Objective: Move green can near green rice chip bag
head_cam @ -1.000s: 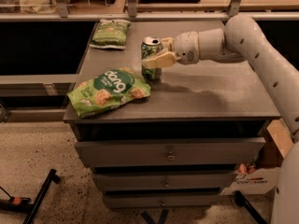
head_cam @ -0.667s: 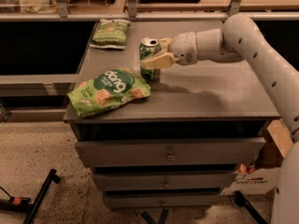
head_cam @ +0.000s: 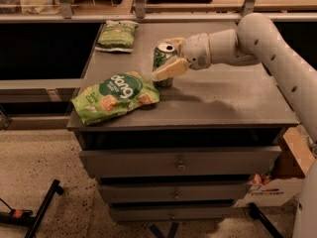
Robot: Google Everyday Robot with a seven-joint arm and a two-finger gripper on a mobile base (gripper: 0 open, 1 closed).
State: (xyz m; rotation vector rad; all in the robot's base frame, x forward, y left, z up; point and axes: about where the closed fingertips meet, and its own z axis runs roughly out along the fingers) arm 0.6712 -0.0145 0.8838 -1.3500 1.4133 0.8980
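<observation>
The green can [head_cam: 161,58] stands upright on the grey cabinet top [head_cam: 223,98], its silver top showing. My gripper [head_cam: 170,56] reaches in from the right and is open around the can, with one pale finger [head_cam: 169,69] across its front and the other behind it. The green rice chip bag [head_cam: 115,97] with white "dang" lettering lies flat at the front left of the top. The can's base is right beside the bag's upper right corner. I cannot tell whether they touch.
A smaller, duller green bag [head_cam: 117,34] lies at the back left of the top. A shelf rail [head_cam: 148,17] runs behind the cabinet. Drawers [head_cam: 178,162] are below. A cardboard box [head_cam: 292,157] sits at the right, and a black stand leg [head_cam: 39,207] lies on the floor.
The gripper and can have barely shifted, staying beside the chip bag. The bags have not moved.
</observation>
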